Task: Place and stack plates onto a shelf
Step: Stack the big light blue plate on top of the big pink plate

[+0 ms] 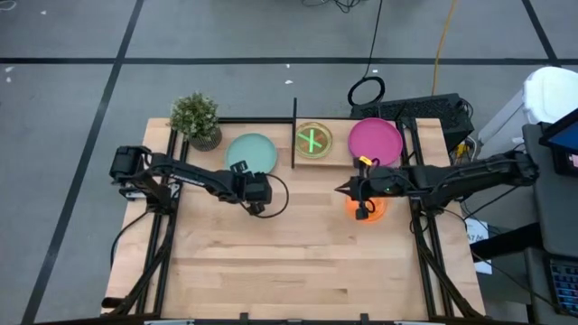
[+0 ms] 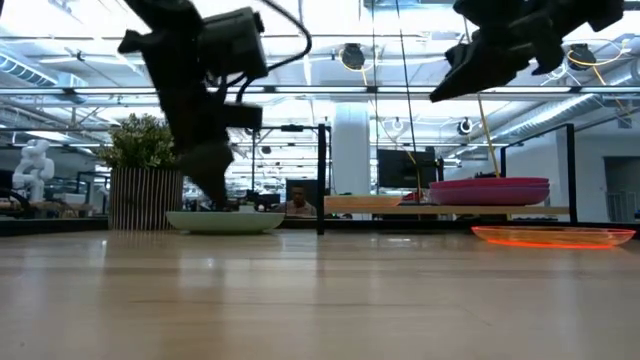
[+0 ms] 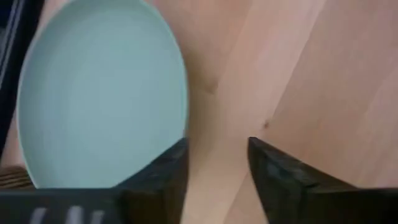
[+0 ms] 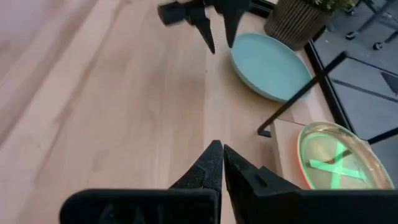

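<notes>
With fingers partly apart and empty, the left claw (image 1: 242, 171) hovers at the pale teal plate (image 1: 252, 153) left of centre, apparently about to grip its rim and carry it to the shelf (image 1: 348, 162).

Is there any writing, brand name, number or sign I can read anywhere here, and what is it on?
There are small printed characters on a white paper sign at the right edge of the table.
Another mark: a green "X" shape showing on the translucent plate on the shelf; it is a cross, not lettering.
Screens in the room behind are too blurred to read.
</notes>
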`<action>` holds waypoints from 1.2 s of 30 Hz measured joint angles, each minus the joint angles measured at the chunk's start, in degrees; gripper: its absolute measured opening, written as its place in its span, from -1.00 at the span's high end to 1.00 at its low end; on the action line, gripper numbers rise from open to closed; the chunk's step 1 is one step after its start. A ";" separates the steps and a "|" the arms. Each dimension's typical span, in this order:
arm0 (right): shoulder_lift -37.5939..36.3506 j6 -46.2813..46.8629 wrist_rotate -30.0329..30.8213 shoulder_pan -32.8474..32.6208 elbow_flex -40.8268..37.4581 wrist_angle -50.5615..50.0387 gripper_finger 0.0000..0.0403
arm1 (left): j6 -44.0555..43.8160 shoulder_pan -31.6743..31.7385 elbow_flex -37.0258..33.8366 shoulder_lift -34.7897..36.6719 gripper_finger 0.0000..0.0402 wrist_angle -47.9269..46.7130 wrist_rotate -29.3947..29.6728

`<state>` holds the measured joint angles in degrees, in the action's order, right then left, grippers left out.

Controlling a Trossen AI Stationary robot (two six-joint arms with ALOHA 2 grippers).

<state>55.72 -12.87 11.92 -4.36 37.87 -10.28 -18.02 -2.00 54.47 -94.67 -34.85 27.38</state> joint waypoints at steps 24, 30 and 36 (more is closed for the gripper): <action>-2.15 9.66 20.95 0.29 0.00 -24.60 1.00 | 5.86 0.00 -8.97 0.00 -0.27 14.79 0.22; -1.11 9.01 14.82 1.79 -0.55 -23.75 1.00 | 7.15 -0.66 -8.97 0.00 -0.27 13.12 0.26; 0.24 6.81 9.35 1.77 -2.25 -19.49 1.00 | 7.58 -1.57 -8.71 0.39 -0.27 11.86 0.59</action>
<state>55.96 -6.06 21.26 -2.58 35.62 -29.77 -10.44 -3.57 45.76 -94.28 -22.98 27.97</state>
